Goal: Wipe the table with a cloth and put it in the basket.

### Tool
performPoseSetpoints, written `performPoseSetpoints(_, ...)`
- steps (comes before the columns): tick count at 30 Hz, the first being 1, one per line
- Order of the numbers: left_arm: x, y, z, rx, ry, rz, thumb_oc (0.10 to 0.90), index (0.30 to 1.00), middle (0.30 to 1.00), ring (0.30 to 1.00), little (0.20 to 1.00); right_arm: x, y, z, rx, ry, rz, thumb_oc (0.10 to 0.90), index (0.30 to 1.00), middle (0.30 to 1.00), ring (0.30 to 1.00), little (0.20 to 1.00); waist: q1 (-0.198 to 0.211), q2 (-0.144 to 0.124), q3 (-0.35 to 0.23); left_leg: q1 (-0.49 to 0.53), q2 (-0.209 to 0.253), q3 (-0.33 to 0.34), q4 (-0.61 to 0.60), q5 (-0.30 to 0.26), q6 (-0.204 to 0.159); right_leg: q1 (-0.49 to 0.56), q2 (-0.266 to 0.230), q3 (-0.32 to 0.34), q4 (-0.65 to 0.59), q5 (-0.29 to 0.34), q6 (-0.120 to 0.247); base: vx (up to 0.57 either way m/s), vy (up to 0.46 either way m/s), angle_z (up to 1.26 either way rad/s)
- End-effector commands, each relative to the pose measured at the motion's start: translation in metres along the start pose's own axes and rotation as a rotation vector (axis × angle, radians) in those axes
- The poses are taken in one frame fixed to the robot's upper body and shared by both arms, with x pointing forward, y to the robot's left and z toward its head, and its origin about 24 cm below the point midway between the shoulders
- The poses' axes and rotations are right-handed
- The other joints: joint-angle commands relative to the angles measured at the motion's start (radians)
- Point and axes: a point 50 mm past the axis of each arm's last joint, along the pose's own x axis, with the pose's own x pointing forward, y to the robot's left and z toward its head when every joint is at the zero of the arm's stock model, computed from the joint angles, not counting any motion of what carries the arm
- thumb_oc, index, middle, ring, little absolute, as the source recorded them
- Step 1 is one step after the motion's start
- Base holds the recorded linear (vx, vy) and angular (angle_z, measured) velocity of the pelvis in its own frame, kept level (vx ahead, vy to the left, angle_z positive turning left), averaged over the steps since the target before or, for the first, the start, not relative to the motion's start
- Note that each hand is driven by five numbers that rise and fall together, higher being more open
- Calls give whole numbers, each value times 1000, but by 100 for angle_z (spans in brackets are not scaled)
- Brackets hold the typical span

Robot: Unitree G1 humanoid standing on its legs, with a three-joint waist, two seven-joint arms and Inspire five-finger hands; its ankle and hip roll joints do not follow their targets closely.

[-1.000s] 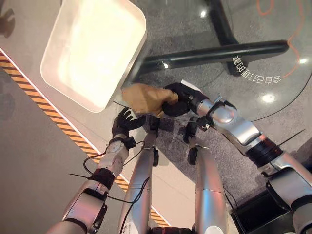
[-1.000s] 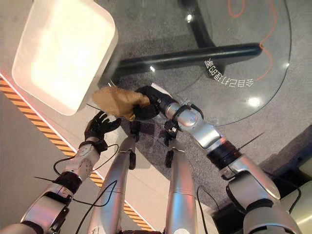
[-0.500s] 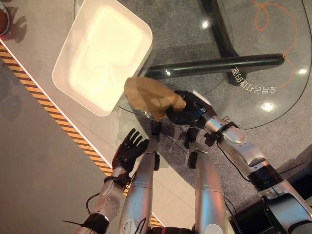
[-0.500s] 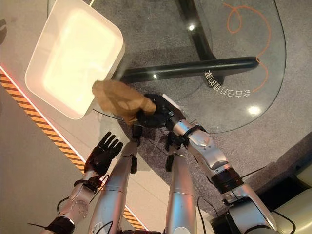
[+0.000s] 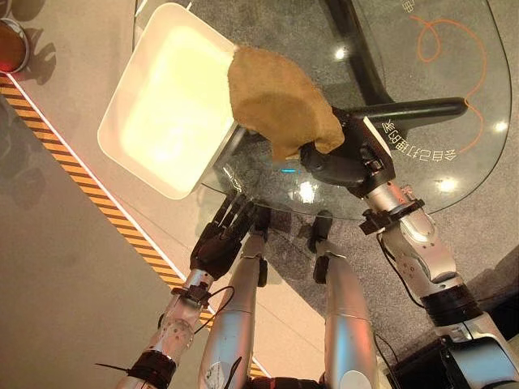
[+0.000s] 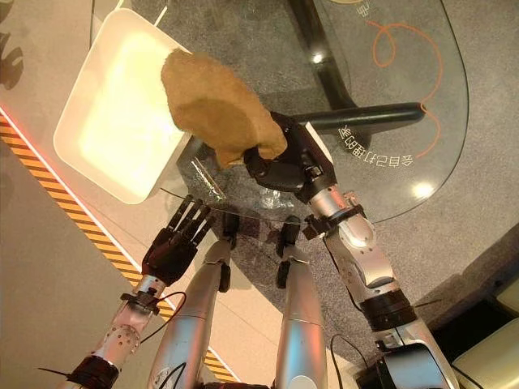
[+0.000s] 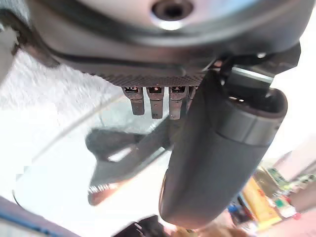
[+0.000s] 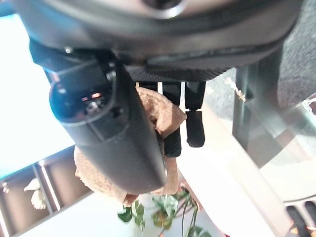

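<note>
Nearest you, your left hand is raised beside the table's near edge with its fingers straight and spread, holding nothing. Just beyond it, your right hand is raised over the glass table, fingers and thumb curled round a bunch of the cloth. The rest of the cloth billows up and away from the hand toward the basket, with its far edge overlapping the basket's near corner in the head views.

Expect the cloth to handle as light, soft and floppy: it will fold, trail and flap as you move. It looks rough-woven, so it should not slip from the pinch, but the loose part may snag on the basket rim. Your grip is at one edge, which is fine for dropping; let the hanging part pass well over the rim before you release.

Count: one cloth, one white basket, one glass table. Farthest away, one round dark-red object sits on the floor beyond the basket; I cannot tell what it is.
</note>
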Motion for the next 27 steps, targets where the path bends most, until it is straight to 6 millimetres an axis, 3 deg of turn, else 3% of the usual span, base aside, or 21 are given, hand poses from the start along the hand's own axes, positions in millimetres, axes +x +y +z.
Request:
performPoseSetpoints(1,-2,-27,9,-57,-115,-182,800,900,900,900,900,3,27,75,-13,-425,186,100,300,300,300,200,-22,43,-24,18,-37,58,125,-170,35,20,63,-3,-69,47,23,-4,-9,-8)
performPoseSetpoints(14,35,-86,31,-125,-201,-472,800,900,900,900,900,7,46,66,4,-377,285,100,300,300,300,200,-28,23,-24,5,-32,56,121,-162,33,7,69,12,-70,50,27,-1,-7,-3)
performPoseSetpoints(21,52,-104,29,-126,-147,-514,800,900,900,900,900,12,65,64,31,-352,421,100,300,300,300,200,-34,12,-24,-2,-34,48,125,-160,29,-1,73,21,-67,53,29,0,0,0)
performPoseSetpoints(27,61,-111,30,-111,-125,-511,800,900,900,900,900,19,85,54,-13,-232,562,100,300,300,300,200,-35,9,-24,-8,-37,46,122,-155,23,-4,73,24,-77,56,29,0,0,0)
